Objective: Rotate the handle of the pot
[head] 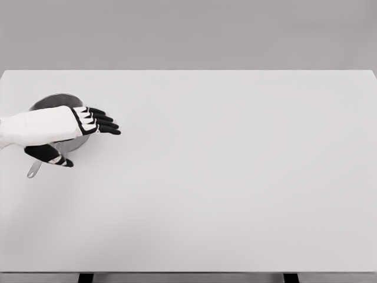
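Left robot hand (88, 127) flat over pot (54, 101), fingers straight & spread, holding nothing, thumb near handle (34, 170).

Grey metal pot (52, 101) at the table's far left, its handle (34, 170) angled toward the near-left.

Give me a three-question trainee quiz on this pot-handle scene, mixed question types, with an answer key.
1. True or false: the pot sits near the table's right edge.
2. Which way does the pot handle point? A) toward the far edge B) toward the near edge, lower left C) straight right
3. Fill in: the left hand reaches across the pot with its fingers ____.

Key: 1 false, it is at the left; 2 B; 3 extended.
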